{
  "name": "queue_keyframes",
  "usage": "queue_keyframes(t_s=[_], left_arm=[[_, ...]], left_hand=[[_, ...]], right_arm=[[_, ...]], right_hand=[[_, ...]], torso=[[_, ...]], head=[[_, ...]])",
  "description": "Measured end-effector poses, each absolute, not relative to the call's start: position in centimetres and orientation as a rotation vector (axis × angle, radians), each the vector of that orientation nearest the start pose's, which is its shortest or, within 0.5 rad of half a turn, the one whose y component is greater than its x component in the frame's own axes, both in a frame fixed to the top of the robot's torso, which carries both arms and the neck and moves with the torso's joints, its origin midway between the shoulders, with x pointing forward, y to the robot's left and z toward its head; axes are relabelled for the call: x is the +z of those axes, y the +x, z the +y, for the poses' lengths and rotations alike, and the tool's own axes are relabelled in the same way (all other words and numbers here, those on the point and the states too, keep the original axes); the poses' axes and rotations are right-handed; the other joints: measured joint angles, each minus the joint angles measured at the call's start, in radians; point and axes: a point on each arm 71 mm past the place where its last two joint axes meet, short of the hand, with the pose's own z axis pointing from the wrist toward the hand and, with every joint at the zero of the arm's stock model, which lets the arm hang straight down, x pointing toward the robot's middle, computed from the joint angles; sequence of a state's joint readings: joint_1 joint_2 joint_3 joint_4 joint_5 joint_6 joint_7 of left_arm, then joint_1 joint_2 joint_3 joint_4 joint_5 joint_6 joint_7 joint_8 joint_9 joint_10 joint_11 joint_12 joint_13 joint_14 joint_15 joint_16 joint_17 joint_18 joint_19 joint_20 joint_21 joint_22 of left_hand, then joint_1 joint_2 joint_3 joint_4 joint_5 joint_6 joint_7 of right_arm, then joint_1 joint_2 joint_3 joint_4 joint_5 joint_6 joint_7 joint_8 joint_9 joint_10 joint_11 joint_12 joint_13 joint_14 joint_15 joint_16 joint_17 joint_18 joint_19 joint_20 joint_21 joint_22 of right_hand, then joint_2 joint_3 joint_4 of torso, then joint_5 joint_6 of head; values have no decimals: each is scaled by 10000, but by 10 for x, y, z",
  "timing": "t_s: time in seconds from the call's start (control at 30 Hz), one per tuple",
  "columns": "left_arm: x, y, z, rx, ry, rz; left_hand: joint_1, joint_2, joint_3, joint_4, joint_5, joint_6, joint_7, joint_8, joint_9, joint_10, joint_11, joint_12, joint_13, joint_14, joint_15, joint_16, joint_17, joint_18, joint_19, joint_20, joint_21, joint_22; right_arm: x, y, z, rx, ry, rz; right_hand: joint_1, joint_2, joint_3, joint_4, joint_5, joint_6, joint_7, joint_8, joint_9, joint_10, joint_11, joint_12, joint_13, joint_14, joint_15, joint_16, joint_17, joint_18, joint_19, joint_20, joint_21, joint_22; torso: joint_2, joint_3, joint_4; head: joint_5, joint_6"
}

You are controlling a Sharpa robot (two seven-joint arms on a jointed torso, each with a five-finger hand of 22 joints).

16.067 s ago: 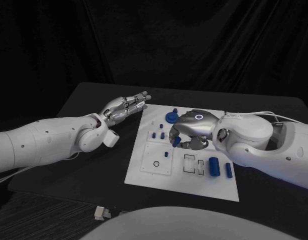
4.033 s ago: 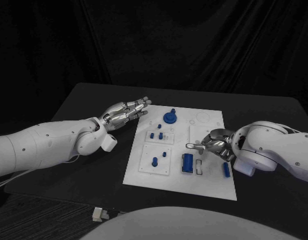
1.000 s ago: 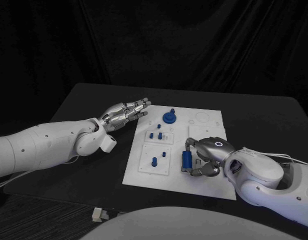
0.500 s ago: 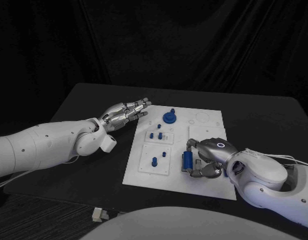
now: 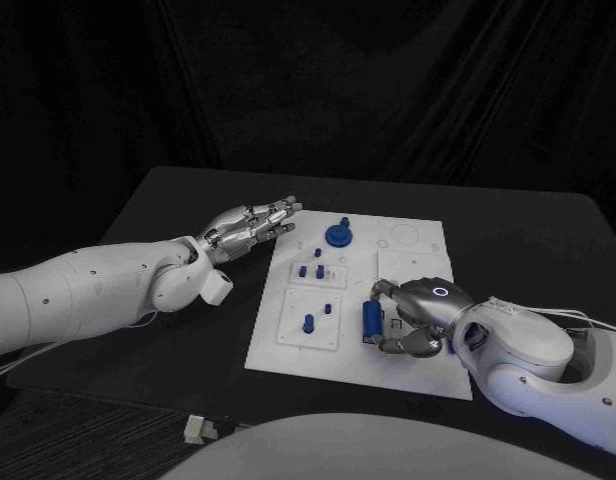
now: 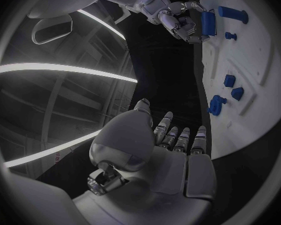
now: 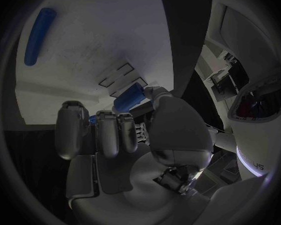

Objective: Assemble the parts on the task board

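My right hand (image 5: 412, 318) is over the near half of the task board (image 5: 418, 262), fingers wrapped round a blue block (image 5: 372, 320), grasping it at or just above a rectangular slot in the board's near-middle. I can't tell whether it's seated; the right wrist view shows the block (image 7: 129, 98) between the fingertips next to slot outlines. My left hand (image 5: 251, 221) hovers off the board's far left edge, fingers stretched out and apart, holding nothing.

Looks done, as far as I can judge: a round knobbed part (image 5: 340, 235) standing near the far edge, two small pegs (image 5: 311, 271) standing in the left-middle plate, two pegs (image 5: 308, 322) in the near-left plate.

Left: a long blue cylinder (image 7: 39, 36) lies loose on the board near my right hand, not yet placed. Circular outlines near the far right corner look unfilled. I'd say roughly midway, the block insertion being the current step.
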State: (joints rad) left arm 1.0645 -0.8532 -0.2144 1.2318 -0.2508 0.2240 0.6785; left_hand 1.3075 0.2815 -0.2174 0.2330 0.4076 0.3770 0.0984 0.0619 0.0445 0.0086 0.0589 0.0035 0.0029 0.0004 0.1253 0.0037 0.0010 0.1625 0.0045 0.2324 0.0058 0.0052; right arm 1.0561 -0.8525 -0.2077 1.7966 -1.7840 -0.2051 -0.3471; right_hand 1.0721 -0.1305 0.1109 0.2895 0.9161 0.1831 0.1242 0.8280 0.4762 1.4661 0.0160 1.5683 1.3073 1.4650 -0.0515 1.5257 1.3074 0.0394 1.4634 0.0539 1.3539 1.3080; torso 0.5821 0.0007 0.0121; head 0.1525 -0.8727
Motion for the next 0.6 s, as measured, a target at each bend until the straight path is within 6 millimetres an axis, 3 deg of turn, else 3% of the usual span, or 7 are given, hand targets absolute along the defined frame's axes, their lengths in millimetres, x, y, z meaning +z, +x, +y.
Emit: queue_keyframes(t_s=[0.23, 0.43, 0.6], left_arm=[[-297, 455, 279, -17556, -8471, 16903], [-297, 455, 279, -17561, -8474, 16906], [-297, 455, 279, -17569, -8476, 16910]], left_hand=[[0, 0, 0, 0, 0, 0, 0, 0, 0, 0, 0, 0, 0, 0, 0, 0, 2, -1, 0, 0, 0, 0], [0, 0, 0, 0, 0, 0, 0, 0, 0, 0, 0, 0, 0, 0, 0, 0, 4, -1, 0, 0, 0, 9], [0, 0, 29, -29, 0, 0, 0, 0, 0, 0, 0, 0, 0, 0, 0, 0, 5, -1, 0, 0, 0, 8]], right_arm=[[-280, 363, -137, 5541, -5201, 19168], [-281, 362, -138, 5348, -5301, 19370], [-283, 362, -139, 5180, -5355, 19531]], right_hand=[[-94, -7, -73, -12, -315, 46, 69, -151, -408, -2, 69, 0, 0, 23, 32, 0, 0, 0, 37, 37, -41, -1], [-93, -8, -160, -9, -816, 81, 104, -478, -869, -1, 141, 0, 0, 25, 99, -1, 0, -1, 32, 105, -190, -1], [-93, -8, -199, -24, -893, 247, 115, -487, -1036, -1, 141, 0, 0, 25, 99, 0, 0, -1, 32, 105, -220, -2]], torso=[[0, -2, 2], [-2, -2, 2], [-2, -3, 1]], head=[[7, 0], [11, 0], [13, 0]])
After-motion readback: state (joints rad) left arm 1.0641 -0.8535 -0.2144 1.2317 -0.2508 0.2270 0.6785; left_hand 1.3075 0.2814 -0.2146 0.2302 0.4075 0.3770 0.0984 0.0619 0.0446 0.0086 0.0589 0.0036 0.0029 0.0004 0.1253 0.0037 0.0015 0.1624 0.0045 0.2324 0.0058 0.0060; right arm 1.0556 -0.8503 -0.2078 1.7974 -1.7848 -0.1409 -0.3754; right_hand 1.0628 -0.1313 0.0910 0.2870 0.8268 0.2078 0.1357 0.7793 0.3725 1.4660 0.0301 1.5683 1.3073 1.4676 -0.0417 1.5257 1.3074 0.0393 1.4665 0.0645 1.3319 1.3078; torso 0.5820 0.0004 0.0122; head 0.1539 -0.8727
